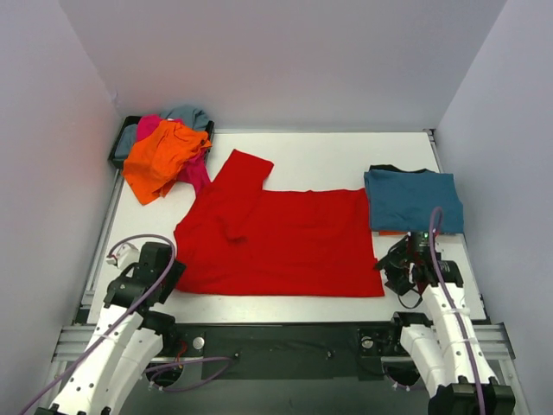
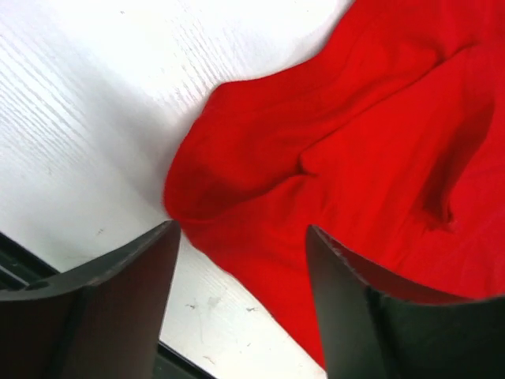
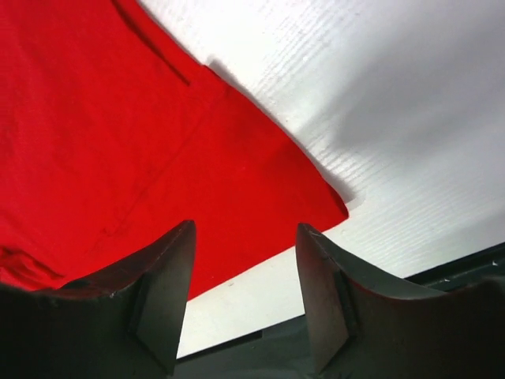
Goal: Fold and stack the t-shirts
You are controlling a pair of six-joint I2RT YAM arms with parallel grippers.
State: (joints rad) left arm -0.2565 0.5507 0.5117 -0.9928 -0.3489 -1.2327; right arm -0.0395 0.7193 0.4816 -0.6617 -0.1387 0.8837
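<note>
The red t-shirt (image 1: 285, 246) lies spread flat at the middle of the white table (image 1: 337, 160), with one sleeve pointing toward 11 o'clock. At 8 o'clock the left gripper (image 2: 241, 237) hangs by the shirt's near-left corner, its fingers apart with nothing between them. At 4 o'clock the right gripper (image 3: 245, 237) is by the near-right corner, jaws likewise spread and empty. A folded teal t-shirt (image 1: 413, 201) rests at 2 o'clock, just beside the red one's right edge. At 10 o'clock an orange t-shirt (image 1: 160, 160), a magenta t-shirt (image 1: 149, 128) and a grey-blue t-shirt (image 1: 188, 114) are heaped over a black bin (image 1: 115, 154)
</note>
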